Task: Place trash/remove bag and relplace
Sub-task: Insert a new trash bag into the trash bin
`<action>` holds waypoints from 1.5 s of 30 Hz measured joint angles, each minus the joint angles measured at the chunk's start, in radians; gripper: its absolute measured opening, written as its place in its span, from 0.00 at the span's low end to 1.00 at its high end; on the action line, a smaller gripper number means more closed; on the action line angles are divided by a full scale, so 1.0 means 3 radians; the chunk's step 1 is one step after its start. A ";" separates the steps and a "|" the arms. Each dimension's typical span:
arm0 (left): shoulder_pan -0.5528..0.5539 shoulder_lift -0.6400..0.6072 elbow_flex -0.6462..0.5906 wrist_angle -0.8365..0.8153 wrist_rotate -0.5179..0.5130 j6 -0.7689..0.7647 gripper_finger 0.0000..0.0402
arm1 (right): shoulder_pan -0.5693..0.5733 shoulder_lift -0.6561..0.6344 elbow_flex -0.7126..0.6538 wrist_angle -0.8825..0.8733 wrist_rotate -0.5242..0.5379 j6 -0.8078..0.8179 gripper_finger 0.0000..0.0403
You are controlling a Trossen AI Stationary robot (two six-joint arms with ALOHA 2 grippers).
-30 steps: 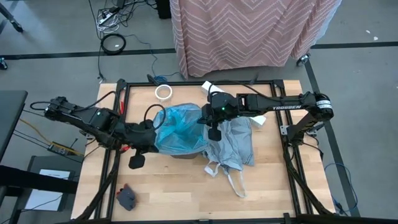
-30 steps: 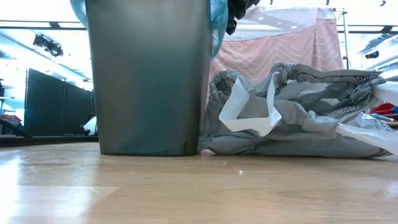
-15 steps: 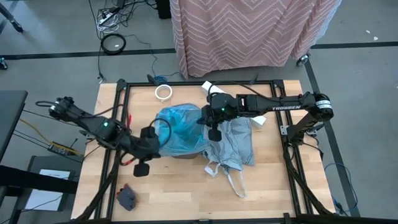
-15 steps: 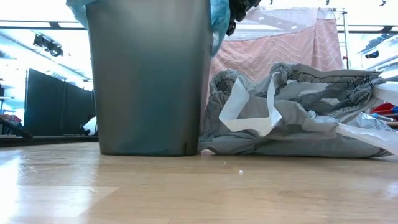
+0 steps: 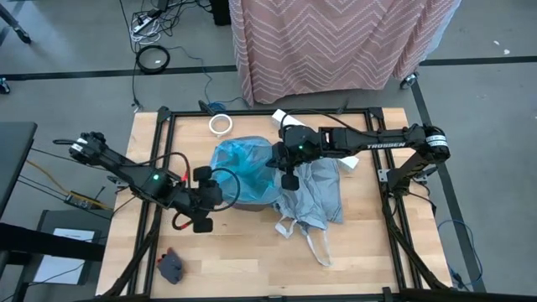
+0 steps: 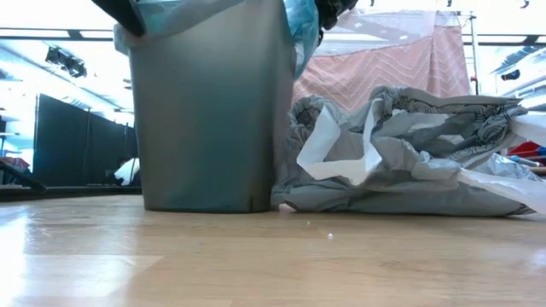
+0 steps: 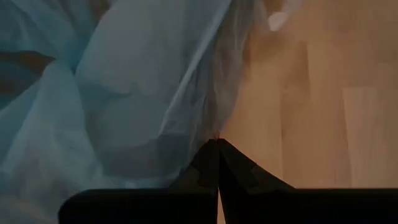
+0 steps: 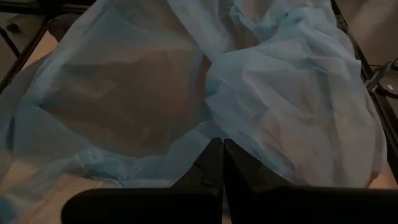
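bin shifted right | both grippers pinch blue bag | bin's top cropped

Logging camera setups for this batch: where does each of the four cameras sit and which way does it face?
High: overhead, straight down; both arms, left gripper, right gripper, blue bag, grey bag.
Low: table height, level across; bin, grey bag; dark arm parts at top.
Left wrist: past own shut fingers at blue bag.
Right wrist: past own shut fingers at blue bag.
Shared: the blue bag appears in every view.
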 joint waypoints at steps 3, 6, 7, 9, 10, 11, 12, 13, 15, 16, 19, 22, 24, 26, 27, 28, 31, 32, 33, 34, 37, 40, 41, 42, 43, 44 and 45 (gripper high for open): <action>0.0000 0.0000 -0.0137 0.0219 0.0044 -0.0028 0.01 | 0.0000 0.0000 0.0000 -0.0003 0.0000 0.0000 0.00; 0.0000 0.0001 -0.0251 0.0379 0.0066 -0.0073 0.02 | 0.0002 -0.0002 0.0000 0.0000 0.0000 0.0004 0.00; 0.0000 0.0001 -0.0268 0.0402 0.0064 -0.0074 0.02 | 0.0006 -0.0011 0.0000 -0.0003 0.0001 0.0009 0.00; 0.0000 0.0001 -0.0293 0.0419 0.0057 -0.0077 0.02 | 0.0021 -0.0063 -0.0001 -0.0004 0.0044 0.0048 0.00; 0.0000 0.0001 -0.0297 0.0415 0.0051 -0.0077 0.02 | 0.0033 -0.0101 -0.0001 0.0012 0.0084 0.0072 0.00; 0.0000 0.0001 -0.0297 0.0420 0.0033 -0.0076 0.02 | 0.0049 -0.0140 -0.0001 0.0040 0.0124 0.0087 0.00; 0.0000 0.0001 -0.0297 0.0429 0.0019 -0.0077 0.02 | 0.0066 -0.0180 -0.0001 0.0068 0.0163 0.0092 0.00; 0.0000 0.0001 -0.0297 0.0432 -0.0001 -0.0076 0.02 | 0.0082 -0.0216 -0.0001 0.0086 0.0174 0.0098 0.00; 0.0001 0.0001 -0.0297 0.0432 -0.0036 -0.0077 0.03 | 0.0119 -0.0281 -0.0001 0.0114 0.0174 0.0140 0.00; 0.0000 0.0001 -0.0298 0.0434 -0.0049 -0.0077 0.03 | 0.0146 -0.0309 -0.0001 0.0120 0.0171 0.0197 0.00; 0.0001 0.0001 -0.0298 0.0468 -0.0052 -0.0077 0.03 | 0.0274 -0.0343 0.0000 0.0092 0.0130 0.0346 0.00; 0.0001 0.0001 -0.0298 0.0483 -0.0055 -0.0077 0.03 | 0.0461 -0.0336 0.0000 -0.0003 0.0172 0.0353 0.00; 0.0001 0.0001 -0.0298 0.0483 -0.0058 -0.0086 0.03 | 0.0580 -0.0336 0.0000 -0.0092 0.0296 0.0353 0.00; 0.0001 0.0001 -0.0298 0.0485 -0.0058 -0.0100 0.03 | 0.0670 -0.0336 0.0000 -0.0206 0.0441 0.0355 0.00; 0.0001 0.0001 -0.0298 0.0485 -0.0058 -0.0109 0.03 | 0.0706 -0.0336 0.0000 -0.0269 0.0497 0.0356 0.00; 0.0001 0.0001 -0.0298 0.0487 -0.0059 -0.0110 0.03 | 0.0735 -0.0336 0.0000 -0.0327 0.0540 0.0357 0.00; 0.0000 0.0000 -0.0298 0.0540 -0.0061 -0.0093 0.03 | 0.0766 -0.0280 0.0000 -0.0415 0.0578 0.0405 0.00; 0.0001 0.0001 -0.0298 0.0573 -0.0062 -0.0093 0.03 | 0.0766 -0.0262 -0.0016 -0.0438 0.0577 0.0437 0.00; 0.0001 0.0000 -0.0298 0.0582 -0.0062 -0.0093 0.03 | 0.0764 -0.0240 -0.0047 -0.0460 0.0577 0.0467 0.00; 0.0001 0.0000 -0.0298 0.0597 -0.0069 -0.0092 0.03 | 0.0763 -0.0219 -0.0069 -0.0428 0.0577 0.0485 0.00; 0.0001 0.0000 -0.0298 0.0617 -0.0095 -0.0091 0.03 | 0.0765 -0.0183 -0.0194 -0.0311 0.0558 0.0505 0.00; 0.0001 0.0000 -0.0298 0.0621 -0.0095 -0.0091 0.03 | 0.0772 -0.0156 -0.0309 -0.0256 0.0523 0.0507 0.00; 0.0001 0.0000 -0.0298 0.0620 -0.0095 -0.0095 0.03 | 0.0772 -0.0156 -0.0327 -0.0225 0.0522 0.0507 0.00; 0.0001 0.0000 -0.0298 0.0621 -0.0095 -0.0096 0.03 | 0.0772 -0.0155 -0.0338 -0.0189 0.0524 0.0508 0.00; 0.0001 0.0000 -0.0298 0.0622 -0.0095 -0.0096 0.03 | 0.0768 -0.0155 -0.0354 -0.0189 0.0525 0.0511 0.00; 0.0001 0.0000 -0.0298 0.0620 -0.0094 -0.0096 0.03 | 0.0764 -0.0155 -0.0364 -0.0191 0.0525 0.0515 0.00; 0.0001 0.0000 -0.0298 0.0623 -0.0094 -0.0096 0.03 | 0.0761 -0.0151 -0.0371 -0.0187 0.0525 0.0517 0.00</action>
